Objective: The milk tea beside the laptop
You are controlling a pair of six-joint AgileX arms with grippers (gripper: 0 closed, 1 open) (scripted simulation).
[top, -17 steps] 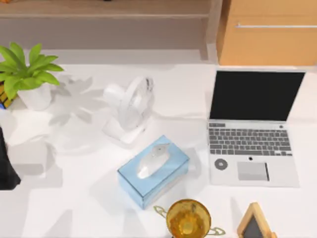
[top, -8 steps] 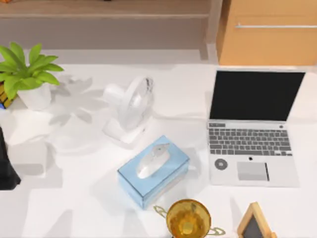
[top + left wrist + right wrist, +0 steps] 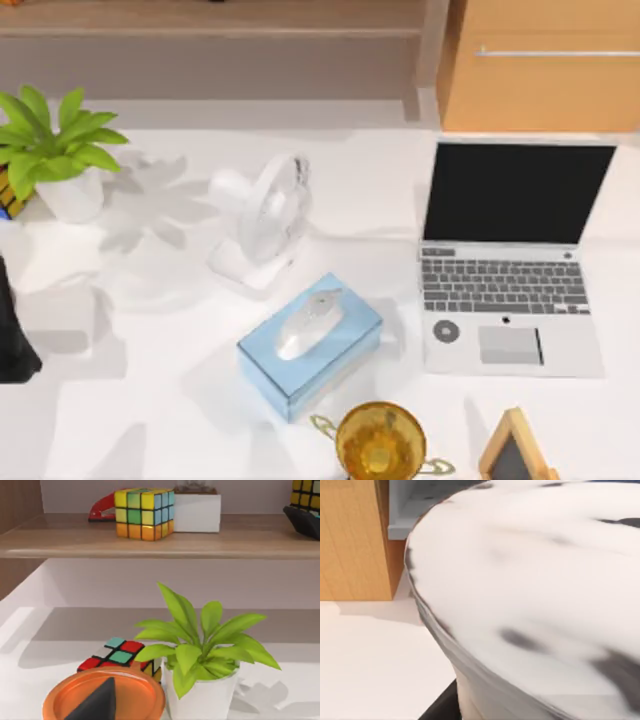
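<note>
- My left arm (image 3: 12,330) sits at the table's (image 3: 150,420) left edge, below the plant.
- In the left wrist view, a dark wedge of my left claw (image 3: 100,701) shows in front of an orange round plate (image 3: 135,697). I honestly can't tell if that claw is spread or pressed together.
- Just behind the plate there's a colour cube (image 3: 117,652), right beside the white pot of the green plant (image 3: 200,660).
- Behind those, a wooden shelf (image 3: 75,542) carries a second colour cube (image 3: 144,512), a red stapler (image 3: 101,507) and a white box (image 3: 197,511).
- In the right wrist view, the milk tea (image 3: 530,605) is super close: a pale cup with dark blotches and a rounded rim.
- A dark bit of my right claw (image 3: 440,707) pokes out at the foot of the cup. I can't tell whether it's pinching the cup or spread.
- Behind the cup I see white table surface and the wooden cabinet (image 3: 350,540).
- The laptop (image 3: 510,300) is on the table's right side. It's open with a black screen, and its round dark sticker is just left of the trackpad.
- Left of the laptop is a blue tissue box (image 3: 310,345), near it but not touching.
- A white fan (image 3: 262,215) stands farther back, between the plant and the laptop.
- At the near edge there's a gold trophy (image 3: 380,440) and a small wood-framed chalkboard (image 3: 515,450).
</note>
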